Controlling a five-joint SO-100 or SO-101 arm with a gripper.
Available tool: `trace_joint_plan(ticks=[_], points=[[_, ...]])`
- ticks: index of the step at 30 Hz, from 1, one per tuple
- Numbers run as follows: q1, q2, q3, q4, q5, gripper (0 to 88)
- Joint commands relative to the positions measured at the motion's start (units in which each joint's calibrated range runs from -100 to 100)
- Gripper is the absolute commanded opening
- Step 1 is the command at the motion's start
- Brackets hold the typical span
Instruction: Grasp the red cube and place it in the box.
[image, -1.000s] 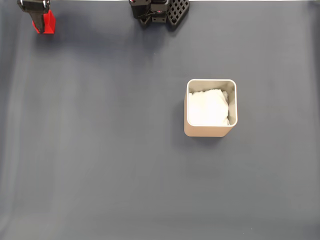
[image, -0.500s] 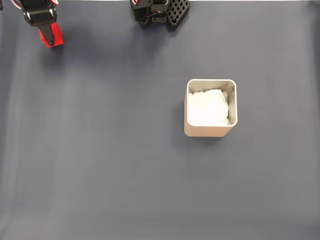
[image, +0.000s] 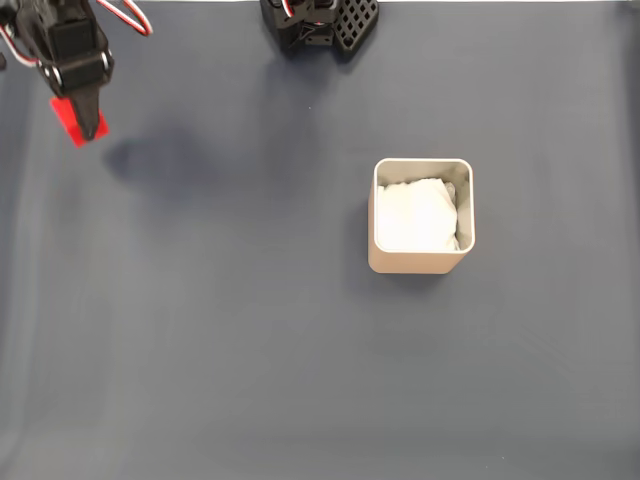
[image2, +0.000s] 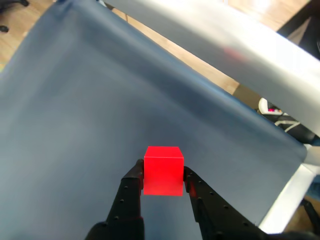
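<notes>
tool (image2: 163, 184): both fingers clamped on the red cube (image2: 163, 170), one on each side face; wrist view shows the grip square and centred.
cube: held off the desk (image: 250, 350), at about 10 o'clock in the fixed view (image: 70, 122), partly hidden under the tool (image: 85, 125).
box (image: 421, 262): sits right of centre, at about 3 o'clock in the fixed view, well apart from the cube; white padding (image: 415, 215) fills most of the opening.
step: carry phase, as I read it. Cube is gripped, not yet over the box.
how to do it well: keep the clamp firm and the cube level; travel high enough to clear the box rim; stop over the middle of the padding, then lower before releasing so the cube does not bounce off the soft fill or catch a thin wall.
height: probably lifted clear, judging from the shadow (image: 150, 160) offset at 4 o'clock from the tool; exact clearance is hard to tell.
surface: dark blue-grey sheet, smooth, matte, faint creases.
room: wrist view shows the sheet's far edge, wood flooring (image2: 190, 55) beyond it, a pale blurred beam (image2: 240, 45) and cables (image2: 280, 112) at 3 o'clock. Black arm base (image: 320, 22) at 12 o'clock in the fixed view.
</notes>
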Motion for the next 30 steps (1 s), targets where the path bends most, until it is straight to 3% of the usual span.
trace_joint_plan(ticks=[1,30], points=[[-3.82,-3.85,-3.81,0.4,0.78,0.2],[-35.27,-20.55,2.03,2.21,4.05,0.2]])
